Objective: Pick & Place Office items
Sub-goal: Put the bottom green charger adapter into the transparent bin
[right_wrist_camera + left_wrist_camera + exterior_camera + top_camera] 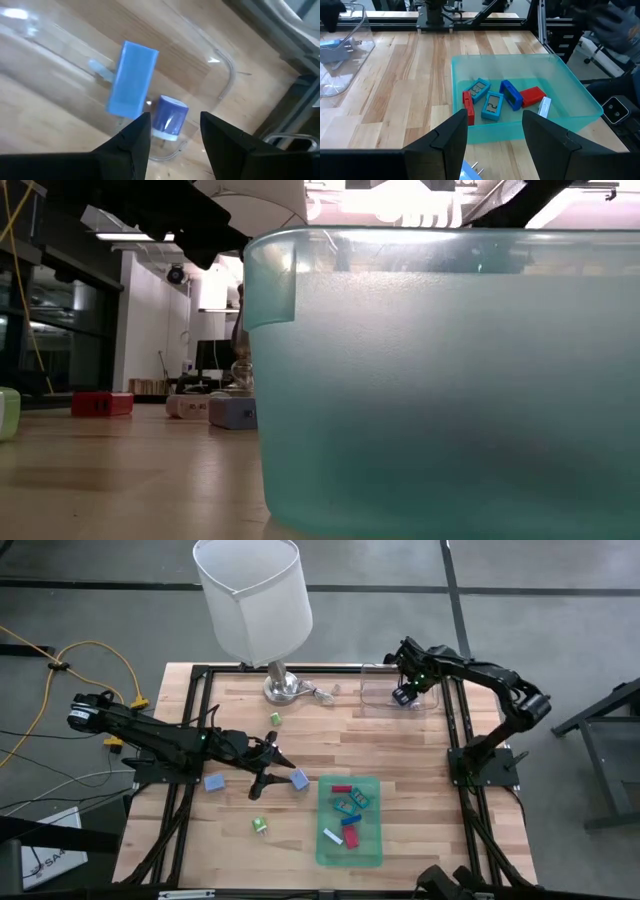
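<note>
My right gripper (170,131) hung with fingers apart and empty over the clear container (375,698), two blue pieces (132,80) lying inside, while my left gripper (495,132), also parted, faced the green tray (570,95) of remaining items.

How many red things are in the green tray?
2. A red stick lies against a teal block. A red block lies beside the blue block. Both are inside the green tray. More could be hidden underneath.

Two blue blocks (132,80) in one container (220,65).
</note>
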Controlling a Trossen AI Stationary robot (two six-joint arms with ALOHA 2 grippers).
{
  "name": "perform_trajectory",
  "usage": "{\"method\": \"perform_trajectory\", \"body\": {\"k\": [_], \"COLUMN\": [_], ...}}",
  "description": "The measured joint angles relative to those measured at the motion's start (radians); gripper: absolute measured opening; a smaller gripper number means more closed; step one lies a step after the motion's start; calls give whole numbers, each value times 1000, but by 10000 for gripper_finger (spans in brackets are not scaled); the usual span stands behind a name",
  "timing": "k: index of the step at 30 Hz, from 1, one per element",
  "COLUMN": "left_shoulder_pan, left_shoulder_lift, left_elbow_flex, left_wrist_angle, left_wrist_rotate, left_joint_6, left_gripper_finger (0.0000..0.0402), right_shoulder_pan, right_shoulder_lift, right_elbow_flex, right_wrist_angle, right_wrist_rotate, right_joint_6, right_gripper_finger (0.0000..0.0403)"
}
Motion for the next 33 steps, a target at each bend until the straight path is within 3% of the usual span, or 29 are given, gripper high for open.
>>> {"method": "perform_trajectory", "body": {"k": [5,12,17,29,33], "left_shoulder_pan": [0,0,0,0,0], "left_shoulder_lift": [0,0,0,0,0], "left_elbow_flex": [0,0,0,0,0], "left_wrist_angle": [0,0,0,0,0], "left_wrist_rotate": [0,0,0,0,0], "left_joint_6": [0,0,0,0,0], "left_gripper_finger": [184,184,184,184,184], "right_shoulder_pan": [-9,13,41,161,230], "right_shoulder_lift": [-72,-117,-136,-211,-261], "right_elbow_flex": [0,0,0,0,0], "right_wrist_angle": [7,30,95,226,223], "right_wrist_rotate": [-97,-126,-212,-376,-381], "right_joint_6": [-2,-14,-33,-196,-221], "right_gripper_finger": [156,156,156,154,154]}}
